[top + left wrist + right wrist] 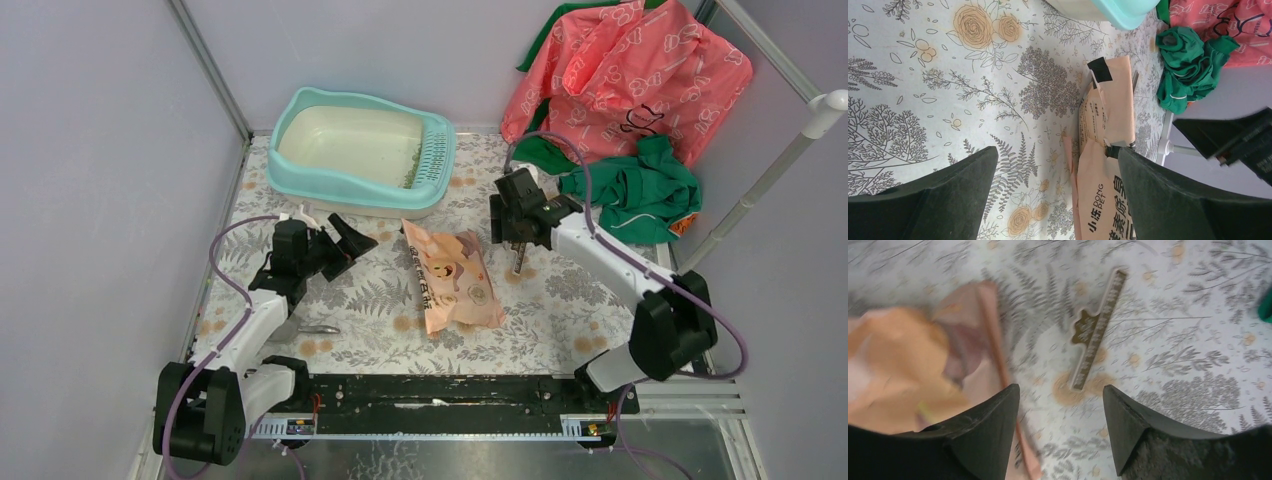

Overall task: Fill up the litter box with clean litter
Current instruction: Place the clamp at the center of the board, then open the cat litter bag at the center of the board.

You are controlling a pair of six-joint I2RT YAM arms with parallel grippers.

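While left gripper (1054,156) gapes wide and right gripper (1059,389) stands parted, both empty, bag (455,280) lies flat between them, clip (1098,330) loose just beyond right fingers (983,425), box (300,185) well beyond both: bag likely unsealed, awaiting lift.

place: lab cell | signs: grey panels (100,150), metal frame (212,72)

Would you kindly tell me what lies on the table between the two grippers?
In the top view, the peach paper bag lies flat between the left gripper and the right gripper, both open.
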